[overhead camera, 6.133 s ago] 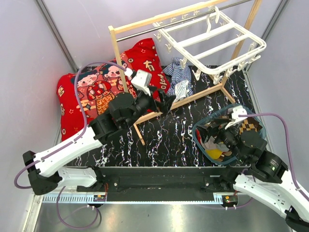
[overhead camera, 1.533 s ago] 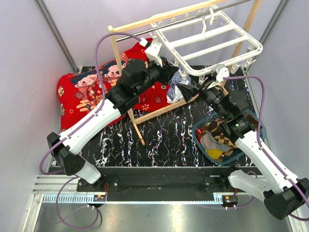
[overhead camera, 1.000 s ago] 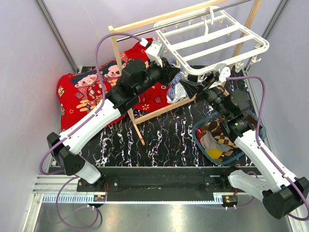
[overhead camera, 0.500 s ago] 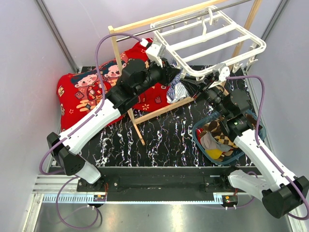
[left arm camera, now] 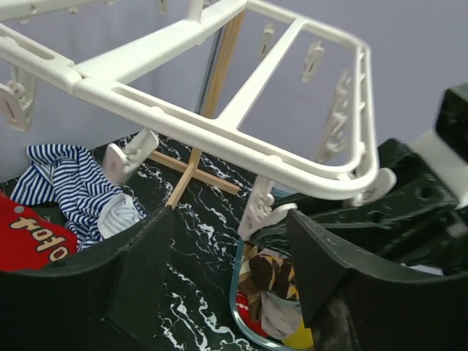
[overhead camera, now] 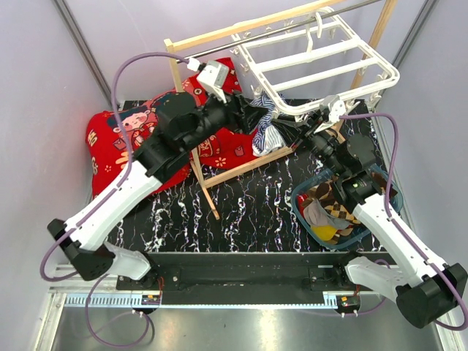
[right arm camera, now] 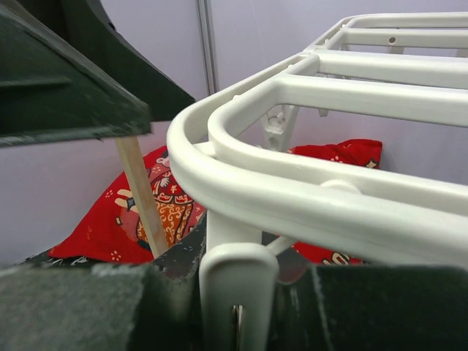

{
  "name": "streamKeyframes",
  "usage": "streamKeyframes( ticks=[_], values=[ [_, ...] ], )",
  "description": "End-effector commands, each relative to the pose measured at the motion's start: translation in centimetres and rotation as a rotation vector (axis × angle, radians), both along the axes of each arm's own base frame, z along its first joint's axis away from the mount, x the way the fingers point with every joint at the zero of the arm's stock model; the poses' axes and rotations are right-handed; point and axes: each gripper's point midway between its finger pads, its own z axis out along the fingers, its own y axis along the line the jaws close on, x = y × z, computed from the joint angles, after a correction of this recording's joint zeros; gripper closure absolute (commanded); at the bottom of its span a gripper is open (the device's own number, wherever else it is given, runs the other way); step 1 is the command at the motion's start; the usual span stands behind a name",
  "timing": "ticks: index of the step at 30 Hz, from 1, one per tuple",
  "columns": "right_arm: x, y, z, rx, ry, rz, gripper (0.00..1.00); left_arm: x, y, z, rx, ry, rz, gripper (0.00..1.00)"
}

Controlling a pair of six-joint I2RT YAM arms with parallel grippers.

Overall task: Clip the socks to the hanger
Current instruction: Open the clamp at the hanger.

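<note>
Gaping below hanger [left arm camera: 191, 130]: left pincer [left arm camera: 229, 223].

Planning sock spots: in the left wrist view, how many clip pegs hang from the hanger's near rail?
3: one peg at the left edge, one right of the striped cloth, one above the basket. A white piece at the rail's right corner may be a fourth, partly hidden.
</note>
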Motion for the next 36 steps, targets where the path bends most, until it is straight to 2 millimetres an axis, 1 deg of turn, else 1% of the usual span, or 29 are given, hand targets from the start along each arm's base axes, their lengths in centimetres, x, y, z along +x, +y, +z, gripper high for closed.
streamKeyframes(
  ticks=[1, 4, 7, 8, 9, 10, 12, 13, 14, 15, 16, 17, 18, 22, 23, 24, 26, 28, 29, 31, 32, 35, 36],
  values=[
    [0.3, -0.3, 0.9, -0.008, -0.042, -0.02, 0.87, -1.8, 1.0, 1.5, -0.066, 0.019, -0.013, 0.32],
    [0.4, -0.3, 0.7, -0.011, -0.04, -0.025, 0.87, -2.3, 0.4, 1.8, -0.072, 0.019, -0.016, 0.32],
    [0.7, -0.4, 0.6, -0.013, -0.033, -0.033, 0.87, -1.9, -0.3, 1.7, -0.07, 0.032, 0.007, 0.35],
    [0.7, -0.4, 0.6, -0.013, -0.033, -0.036, 0.87, -1.5, -0.3, 1.7, -0.075, 0.038, 0.037, 0.35],
    [0.8, -0.4, 0.5, -0.015, -0.029, -0.039, 0.87, -1.0, -0.7, 1.1, -0.067, 0.054, 0.046, 0.35],
    [0.8, -0.4, 0.4, -0.018, -0.026, -0.04, 0.87, -1.1, -1.0, 1.5, -0.073, 0.052, 0.048, 0.35],
    [1.0, -0.5, 0.2, -0.02, -0.021, -0.045, 0.87, -0.5, -1.7, 0.9, -0.056, 0.057, 0.072, 0.36],
    [1.1, -0.4, 0.0, -0.024, -0.016, -0.045, 0.87, -0.7, -2.0, 1.1, -0.051, 0.056, 0.074, 0.36],
    [1.0, -0.5, 0.0, -0.023, -0.015, -0.046, 0.87, -0.2, -1.9, 1.0, -0.045, 0.056, 0.111, 0.36],
    [1.1, -0.5, -0.1, -0.025, -0.013, -0.048, 0.87, 0.3, -2.1, 0.4, -0.025, 0.059, 0.132, 0.37],
    [1.1, -0.5, -0.2, -0.024, -0.01, -0.049, 0.87, 0.3, -2.2, 0.1, -0.013, 0.064, 0.148, 0.37],
    [1.1, -0.5, -0.1, -0.024, -0.013, -0.051, 0.87, 0.8, -1.8, 0.1, -0.011, 0.063, 0.189, 0.38],
    [1.1, -0.6, -0.1, -0.024, -0.015, -0.054, 0.87, 1.1, -1.9, -0.2, -0.002, 0.066, 0.205, 0.39],
    [1.2, -0.8, -0.2, -0.027, -0.018, -0.069, 0.87, 1.6, -2.1, -0.5, 0.016, 0.061, 0.246, 0.44],
    [1.3, -0.8, -0.3, -0.028, -0.013, -0.073, 0.86, 1.8, -1.9, -0.3, 0.014, 0.054, 0.264, 0.45],
    [1.3, -0.9, -0.3, -0.027, -0.013, -0.074, 0.86, 1.9, -2.2, -0.5, 0.021, 0.055, 0.268, 0.46],
    [1.3, -0.9, -0.5, -0.029, -0.011, -0.076, 0.86, 2.1, -2.2, -0.6, 0.024, 0.054, 0.283, 0.52],
    [1.3, -0.9, -0.6, -0.031, -0.011, -0.079, 0.85, 2.2, -2.3, -0.5, 0.024, 0.052, 0.285, 0.59],
    [1.3, -0.9, -0.6, -0.029, -0.011, -0.078, 0.85, 2.3, -2.6, -0.8, 0.032, 0.054, 0.28, 0.68],
    [1.3, -1.0, -0.8, -0.03, -0.012, -0.08, 0.85, 2.3, -3.0, -0.6, 0.029, 0.053, 0.268, 0.76],
    [1.3, -0.9, -0.9, -0.027, -0.009, -0.077, 0.84, 2.3, -3.2, -0.8, 0.03, 0.056, 0.262, 0.82],
    [1.1, -0.9, -0.8, -0.014, -0.01, -0.073, 0.75, 2.1, -3.7, -0.8, 0.028, 0.056, 0.231, 0.92],
    [1.0, -1.0, -0.9, -0.007, -0.006, -0.076, 0.62, 2.0, -4.0, -0.8, 0.025, 0.054, 0.217, 0.93]
  ],
)
